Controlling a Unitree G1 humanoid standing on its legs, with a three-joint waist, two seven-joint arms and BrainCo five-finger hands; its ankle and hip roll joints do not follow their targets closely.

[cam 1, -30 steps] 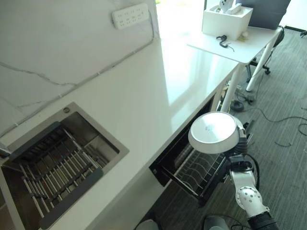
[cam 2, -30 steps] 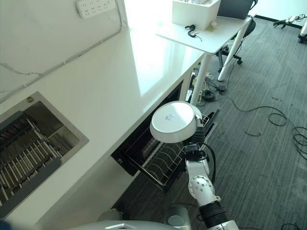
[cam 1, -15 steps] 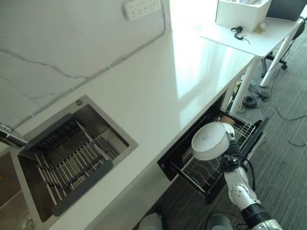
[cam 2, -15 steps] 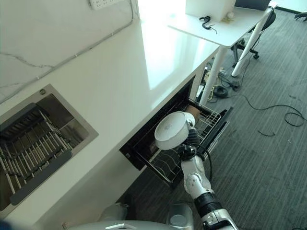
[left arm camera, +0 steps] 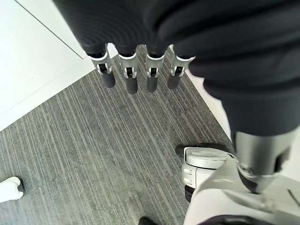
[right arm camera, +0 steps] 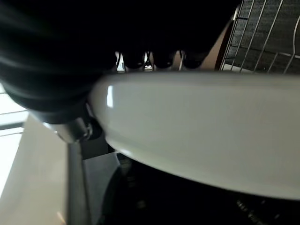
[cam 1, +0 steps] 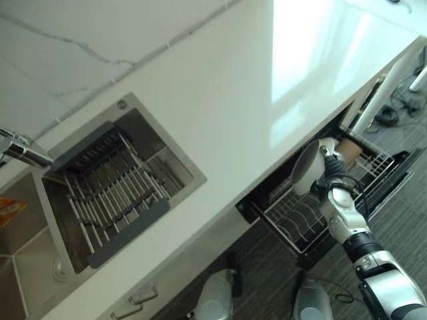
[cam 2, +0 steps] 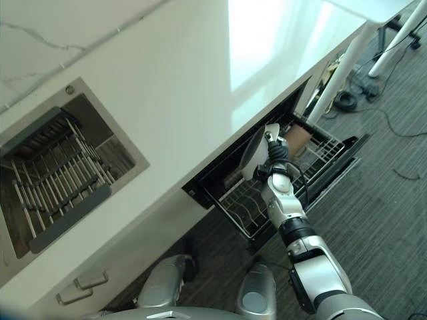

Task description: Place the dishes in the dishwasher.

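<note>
In the left eye view, the right hand (cam 1: 331, 168) sits at about three o'clock from the picture's centre, over the pulled-out dishwasher rack (cam 1: 297, 220), and grips a white bowl (cam 1: 306, 168) turned on edge, the bowl lying at nine o'clock from the hand and just under the white countertop (cam 1: 233, 100) edge. A brown cup (cam 1: 349, 147) stands in the rack at two o'clock from the hand. The sink (cam 1: 107, 183) with its dark drying rack (cam 1: 113, 200) lies at nine o'clock. In the right eye view, the same bowl shows edge-on above the wire rack, the hand's fingers wrapped over its rim from the five o'clock side. In the left wrist view, the left hand (left arm camera: 136, 70) hangs over the grey striped floor (left arm camera: 93, 154), fingers straight and loosely apart, holding nothing. In the right wrist view, the bowl's pale rim spans the frame right against the hand; the fingertips (right arm camera: 164, 58) curl over its far edge at twelve o'clock, with rack wires beyond at one o'clock.
</note>
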